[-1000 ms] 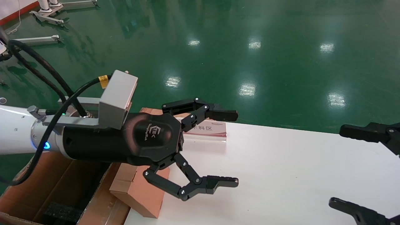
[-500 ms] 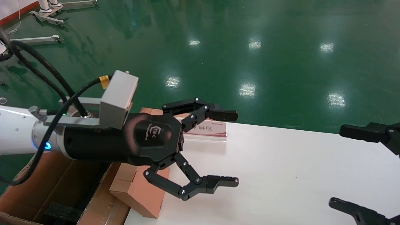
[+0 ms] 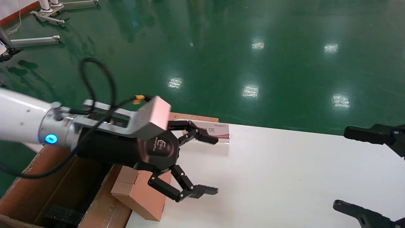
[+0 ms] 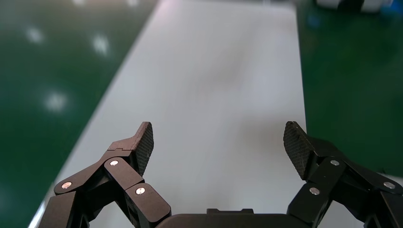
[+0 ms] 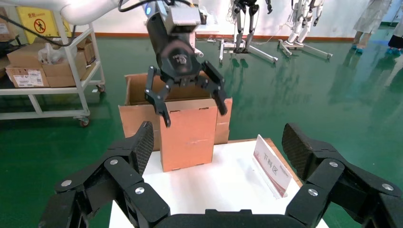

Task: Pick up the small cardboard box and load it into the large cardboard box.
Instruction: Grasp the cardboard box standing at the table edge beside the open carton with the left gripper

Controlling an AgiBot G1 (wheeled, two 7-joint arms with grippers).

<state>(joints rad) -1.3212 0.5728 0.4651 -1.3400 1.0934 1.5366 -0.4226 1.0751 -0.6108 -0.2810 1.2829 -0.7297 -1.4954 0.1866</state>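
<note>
Orange-brown corrugated small cardboard box [image 3: 139, 193] stands upright at the left end of the white bench [image 3: 284, 177], right at the bench edge, just beside the long deep brown large cardboard box [image 3: 47, 190], which sits lower off the bench end with its flaps up and a black foam block [image 3: 61, 215] inside. Step in hand, as I judge it: approach for the pick, nothing grasped yet. Left gripper [image 3: 207, 164] hangs above and just past the small box's top, fingers spread wide and empty; the right wrist view confirms it, left gripper [image 5: 190, 102] splayed over the top of the small box [image 5: 187, 133], apparently not touching. Left wrist view shows only bare bench between its fingertips [image 4: 142, 142], so the box is not yet in its frame. Right gripper [image 3: 367, 174] sits parked at the right end of the bench, fingers released, holding nothing. A small red-and-white placard sign [image 3: 213, 131] stands near the far bench edge, apart from the small box. Next move likely calls for pulling the left gripper back and down so the fingers straddle the small box's sides, then closing, lifting clear of the bench edge and swinging left over the large box opening. Watch risk: box at the edge could tip off if nudged.
</note>
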